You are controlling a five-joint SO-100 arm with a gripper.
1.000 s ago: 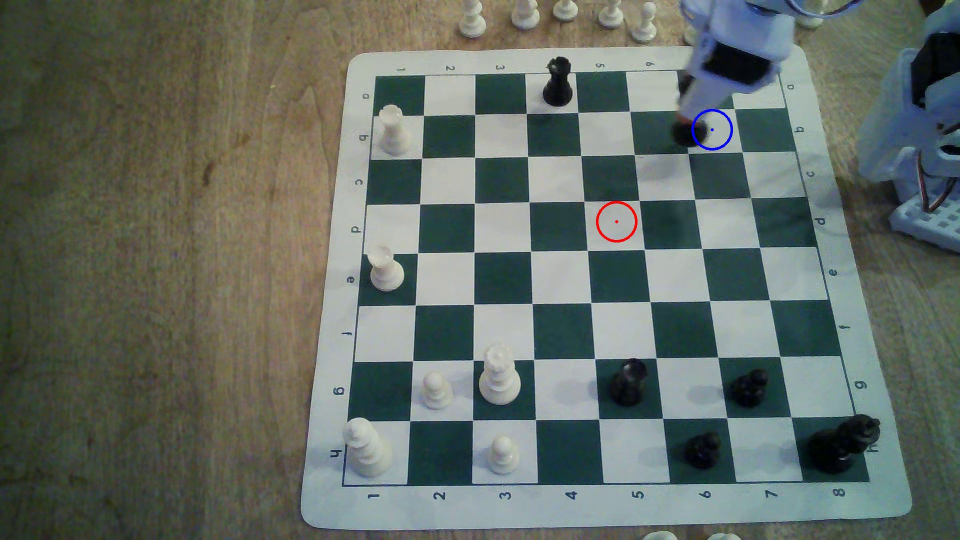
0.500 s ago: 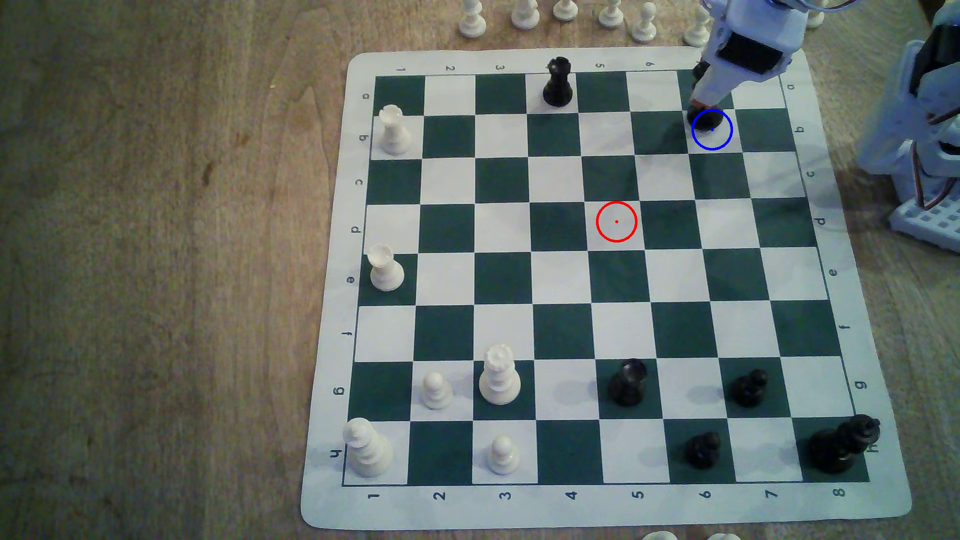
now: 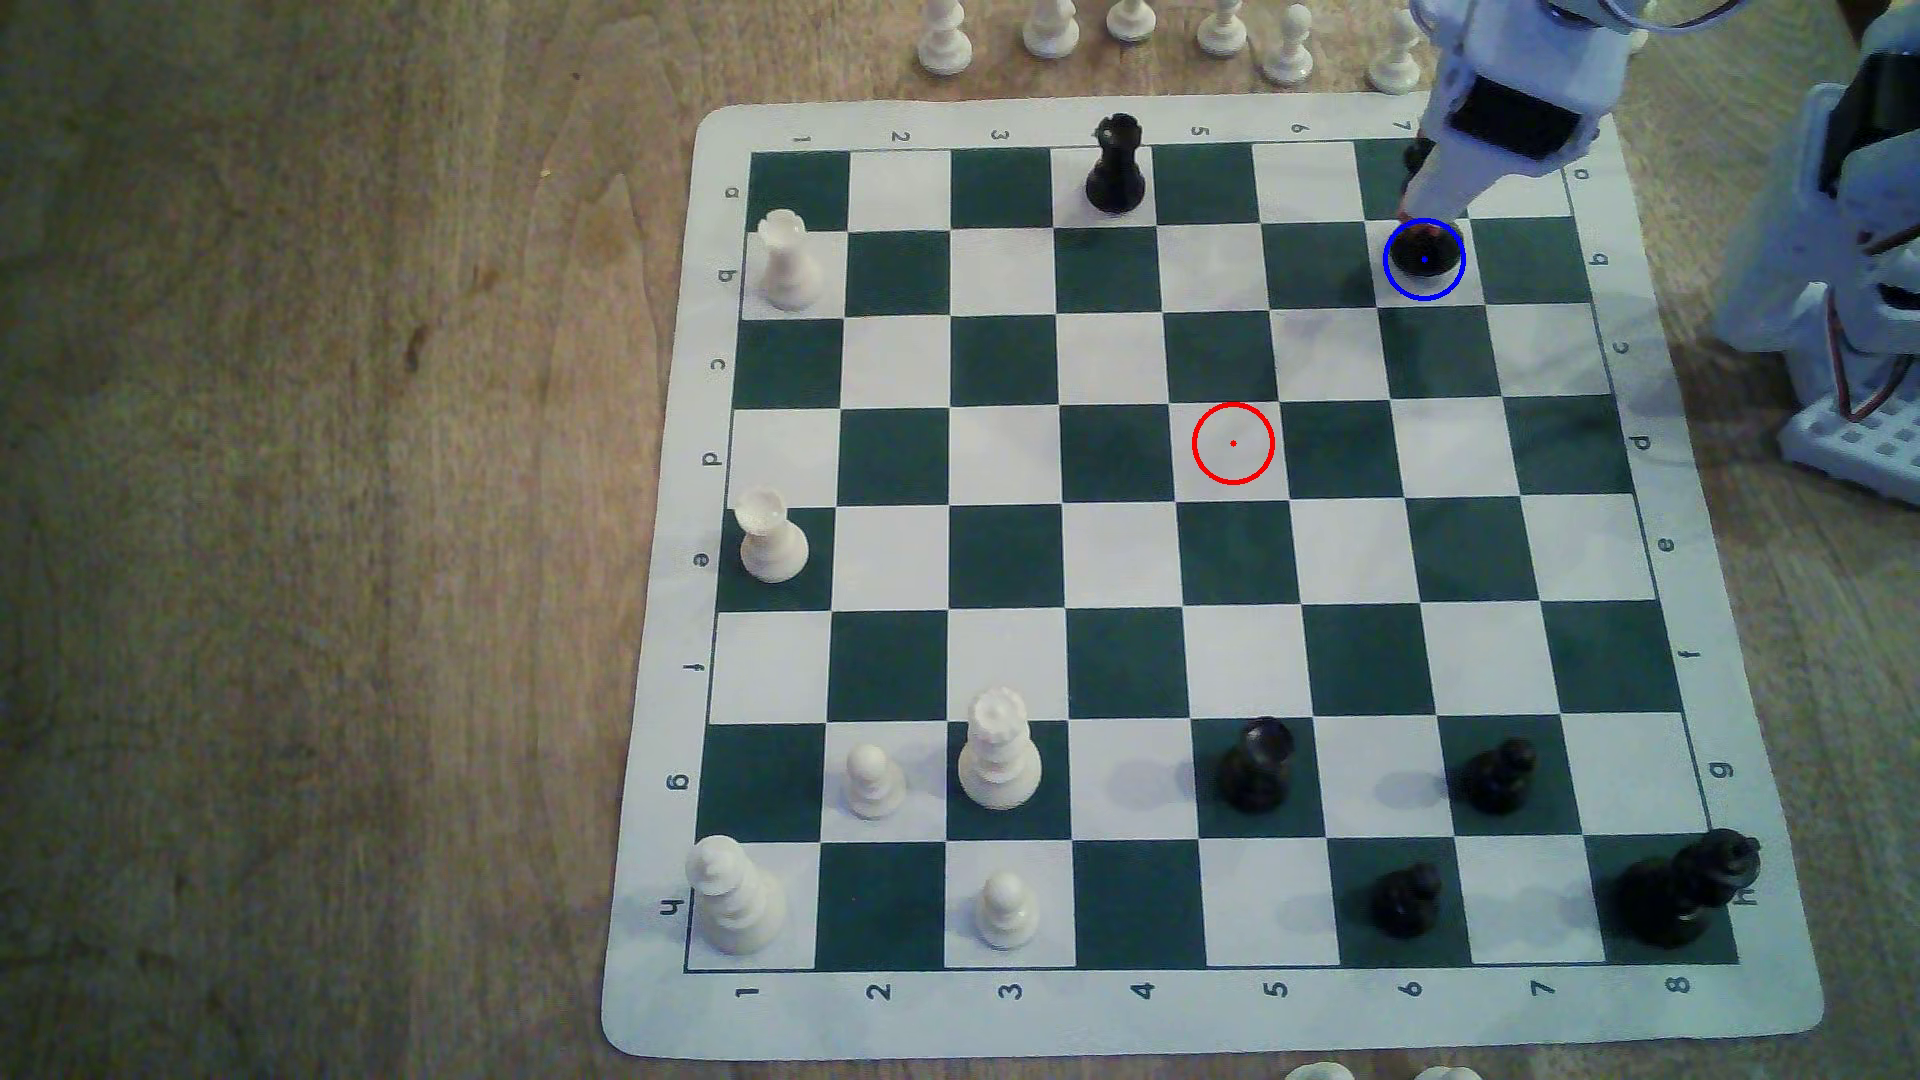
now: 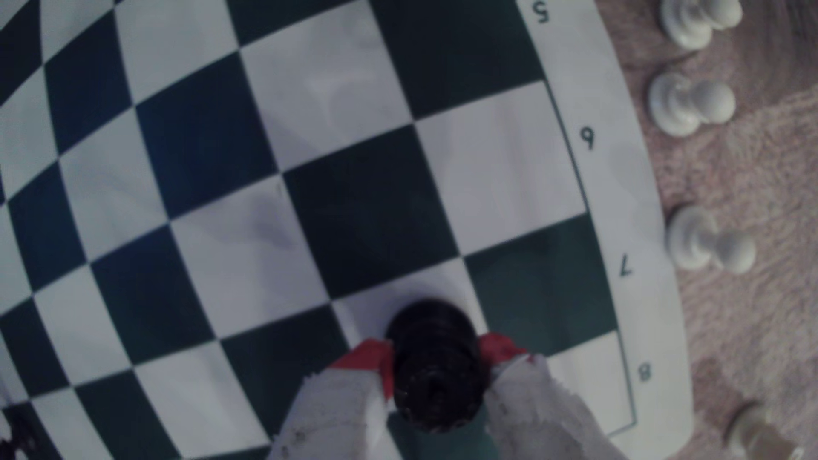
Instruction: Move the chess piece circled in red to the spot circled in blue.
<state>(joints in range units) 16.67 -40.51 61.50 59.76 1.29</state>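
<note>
A worn wooden table [image 3: 312, 519] carries a flat green-and-white roll-up chess mat [image 3: 1683, 997] with numbers and letters along its borders. At the exterior view's right edge stands the pale blue-white plastic arm [image 3: 1829, 239], reaching over the far corner of the mat.

Down from it comes the gripper [image 4: 436, 354], two white fingers tipped in red. In the wrist view the red tips sit on either side of the tall slim black chess piece [image 3: 1423, 254], and they seem to press its sides, so I'd say it is clamped on the piece. The piece's wide round base lies inside the thin blue ring with its centre dot [image 3: 1424, 296], on a white square near the far right corner in the exterior view. Whether the base rests flat on the mat or hangs just above it, I cannot tell.

The white square with the red ring [image 3: 1233, 443] stands bare near the middle of the board. A black rook [image 3: 1116, 171] sits on the far row, well apart, and a row of small white pawns [image 3: 1288, 47] stands on the table beyond the mat.

To my eye this is the placing step, nearly finished. What remains is to settle the piece squarely, part the fingers gently and lift straight up so the head isn't knocked.
</note>
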